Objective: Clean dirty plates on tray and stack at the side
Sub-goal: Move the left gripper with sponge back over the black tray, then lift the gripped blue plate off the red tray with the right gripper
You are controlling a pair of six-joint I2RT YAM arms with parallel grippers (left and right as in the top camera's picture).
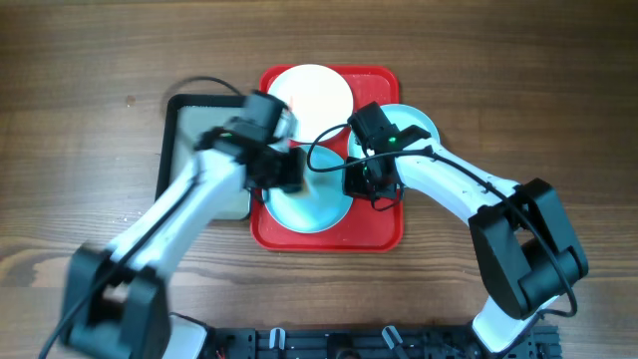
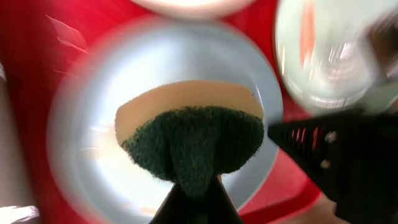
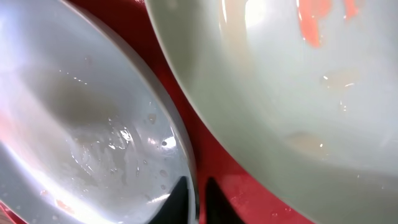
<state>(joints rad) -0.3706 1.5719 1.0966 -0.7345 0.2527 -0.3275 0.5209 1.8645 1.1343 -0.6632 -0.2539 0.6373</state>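
On the red tray point(image 1: 384, 234) lie a white plate point(image 1: 311, 92) at the back, a light turquoise plate point(image 1: 414, 122) with orange smears at the right, and another turquoise plate point(image 1: 309, 207) in front. My left gripper point(image 2: 196, 200) is shut on a green-and-yellow sponge point(image 2: 193, 137), which sits over the front plate point(image 2: 118, 93). My right gripper point(image 3: 196, 193) straddles that wet plate's point(image 3: 81, 112) right rim, one finger inside and one outside, not yet pinching it. The smeared plate point(image 3: 298, 93) lies just beyond, across a strip of tray point(image 3: 233, 180).
A dark grey-black tray point(image 1: 184, 125) lies left of the red tray, partly under my left arm. Bare wooden table point(image 1: 80, 80) surrounds both trays. My right gripper's black body point(image 2: 336, 162) shows at the front plate's right edge in the left wrist view.
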